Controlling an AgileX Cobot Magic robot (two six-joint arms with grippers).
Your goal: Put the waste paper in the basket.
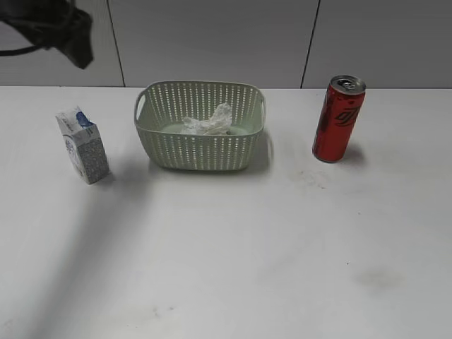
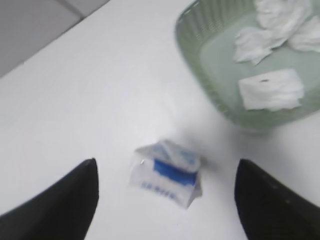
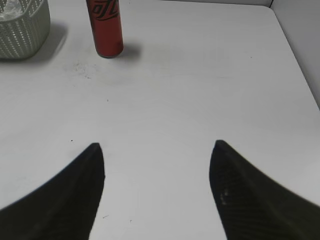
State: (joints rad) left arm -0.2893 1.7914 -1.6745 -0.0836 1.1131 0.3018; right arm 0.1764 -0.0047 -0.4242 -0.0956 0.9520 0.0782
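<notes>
The pale green slotted basket (image 1: 201,145) stands at the table's back middle. Crumpled white waste paper (image 1: 209,121) lies inside it. The left wrist view shows the basket (image 2: 210,92) with several white wads in it (image 2: 271,89). My left gripper (image 2: 165,167) is open and empty, high above the white-and-blue carton; part of its arm shows dark at the exterior view's top left (image 1: 67,32). My right gripper (image 3: 156,150) is open and empty above bare table, well away from the basket (image 3: 25,35).
A white-and-blue small carton (image 1: 82,145) stands left of the basket, also in the left wrist view (image 2: 166,172). A red drink can (image 1: 338,119) stands right of the basket, also in the right wrist view (image 3: 105,27). The table's right edge shows in the right wrist view.
</notes>
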